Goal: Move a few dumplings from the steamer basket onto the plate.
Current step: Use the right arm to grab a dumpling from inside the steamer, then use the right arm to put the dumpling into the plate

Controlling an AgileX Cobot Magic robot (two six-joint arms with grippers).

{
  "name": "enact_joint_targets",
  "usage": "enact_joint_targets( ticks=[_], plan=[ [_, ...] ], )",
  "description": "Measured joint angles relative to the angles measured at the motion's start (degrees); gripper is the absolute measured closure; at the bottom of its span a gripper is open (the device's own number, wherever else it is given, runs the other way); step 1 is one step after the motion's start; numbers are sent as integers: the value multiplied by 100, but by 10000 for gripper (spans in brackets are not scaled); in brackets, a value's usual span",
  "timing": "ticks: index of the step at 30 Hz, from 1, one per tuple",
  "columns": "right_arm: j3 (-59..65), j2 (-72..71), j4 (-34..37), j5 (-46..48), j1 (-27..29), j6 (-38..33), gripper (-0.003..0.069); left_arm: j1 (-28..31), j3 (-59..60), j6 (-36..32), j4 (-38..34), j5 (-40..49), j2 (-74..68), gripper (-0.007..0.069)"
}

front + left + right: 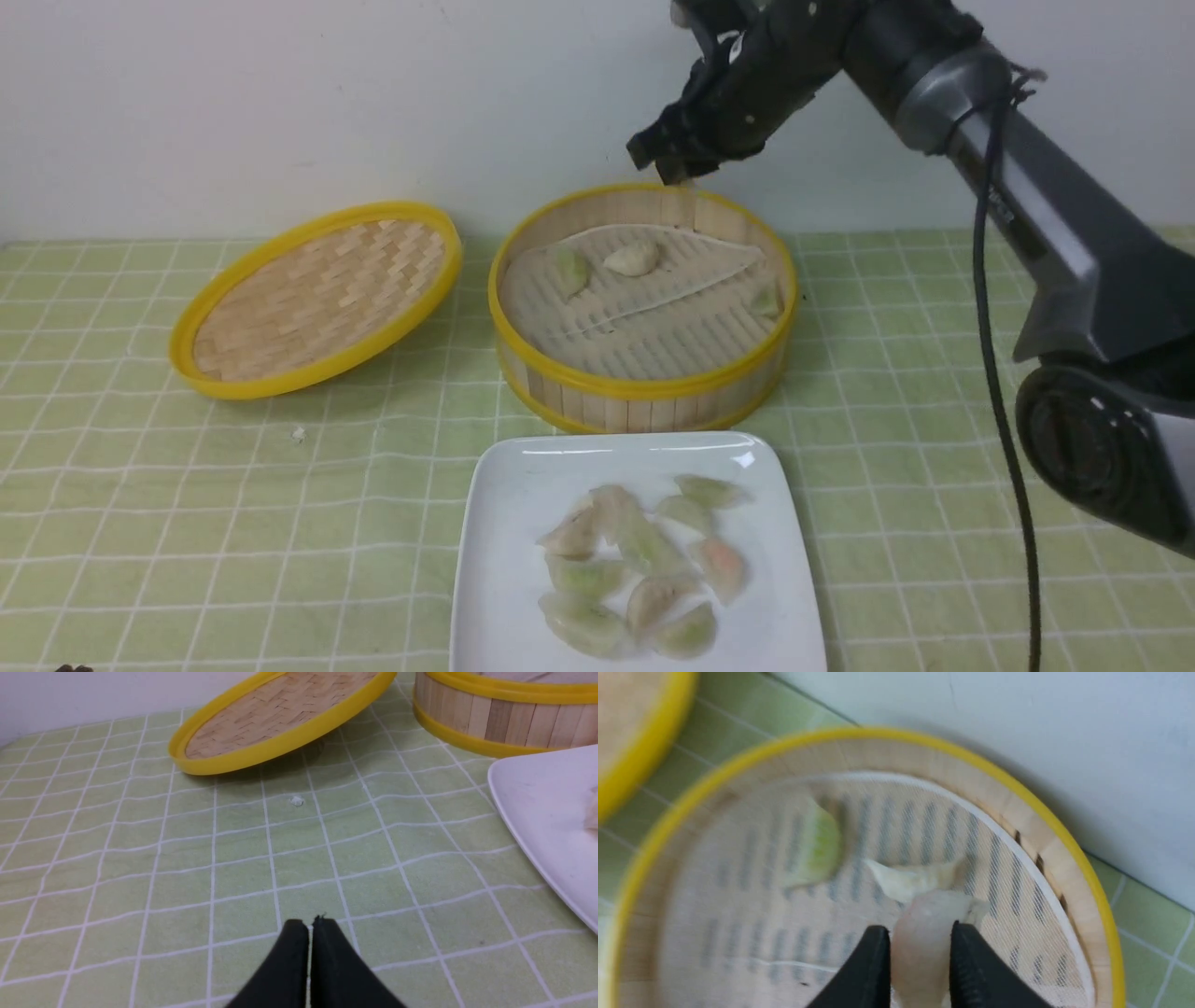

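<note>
Pale wall stands behind the table (308, 523), whose cloth is green with white grid lines, and by its far edge, in the front view, sits the steamer basket (635, 385), with the woven lid (317, 299) tilted toward the far left corner. Three dumplings show on the basket's liner: a green one (572, 271), a whitish one (633, 258) and another by the right rim. Nearer the near edge, the plate (775, 616) carries a cluster of them. My right arm (1046, 187) slants in from the right side, reaching out above the far rim, its tool (681, 175) angled down. From the left wrist, my other tool (310, 933) has its tips together with nothing between them, low over the cloth toward the near left corner; I would leave it parked. From the right wrist, my right tool is clamped on a pinkish dumpling (924, 947), above the liner and close to the whitish one. As I judge it, I should keep the squeeze light so the thin skin doesn't tear, lift straight until it clears the yellow rim, then draw back toward the near edge, lower over bare plate beside the cluster and part the tips gently.
</note>
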State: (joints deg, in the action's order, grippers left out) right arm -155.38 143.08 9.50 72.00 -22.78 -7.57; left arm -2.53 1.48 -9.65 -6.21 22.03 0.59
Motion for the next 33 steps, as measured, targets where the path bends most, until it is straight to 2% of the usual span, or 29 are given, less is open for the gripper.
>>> enact_joint_targets(
  ticks=[4, 8, 16, 20, 24, 27, 30, 33],
  plan=[
    [419, -537, 222, 19, 0, 8, 510, 0, 0, 0, 0, 0, 0, 631],
    [1770, -1605, 603, 19, 0, -25, 512, 0, 0, 0, 0, 0, 0, 631],
    [5458, -3905, 1400, 1, -30, -224, 513, 0, 0, 0, 0, 0, 0, 631],
    [6947, -4307, 1379, -28, -308, -212, 513, 0, 0, 0, 0, 0, 0, 631],
    [7756, -4295, 1283, -209, -649, -205, 513, 0, 0, 0, 0, 0, 0, 631],
    [8292, -4150, 1114, -742, -914, -203, 510, 0, 0, 0, 0, 0, 0, 631],
    [8409, -3952, 1033, -1010, -969, -152, 466, 0, 0, 0, 0, 0, 0, 631],
    [8414, -3770, 1012, -1173, -974, -140, 373, 0, 0, 0, 0, 0, 0, 631]
  ],
)
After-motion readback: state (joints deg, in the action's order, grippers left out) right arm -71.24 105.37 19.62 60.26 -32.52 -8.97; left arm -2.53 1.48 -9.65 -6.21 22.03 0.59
